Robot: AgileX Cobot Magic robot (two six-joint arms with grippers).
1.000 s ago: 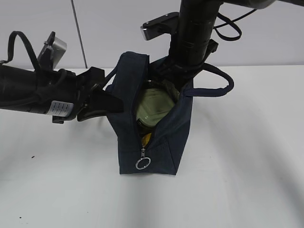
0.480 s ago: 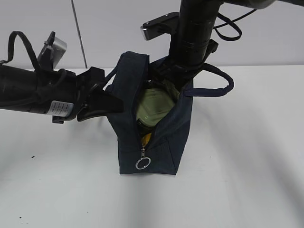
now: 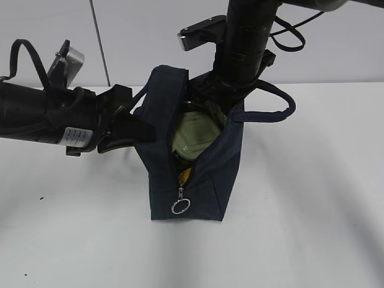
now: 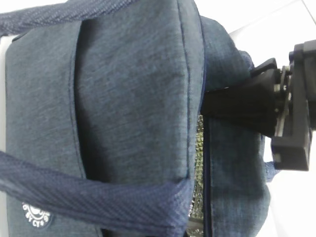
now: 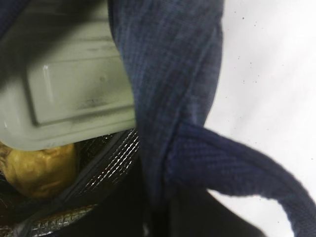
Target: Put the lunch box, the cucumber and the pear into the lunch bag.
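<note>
The bag (image 3: 192,174) stands open on the table. The box (image 3: 195,135) sits inside it, over the pear (image 5: 37,170); no cucumber shows. The left gripper (image 3: 141,131) is clamped on the bag's left wall, the right gripper (image 4: 222,106) on its far rim. Judgement: hold both walls apart and steady.

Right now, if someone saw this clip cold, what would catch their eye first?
The dark navy lunch bag stands open in the middle of the white table, with both arms at its rim: the left gripper on its left wall, the right arm coming down at its far edge. Inside, the pale green lunch box fills the opening, with the yellow pear tucked below it against the silvery lining.
</note>
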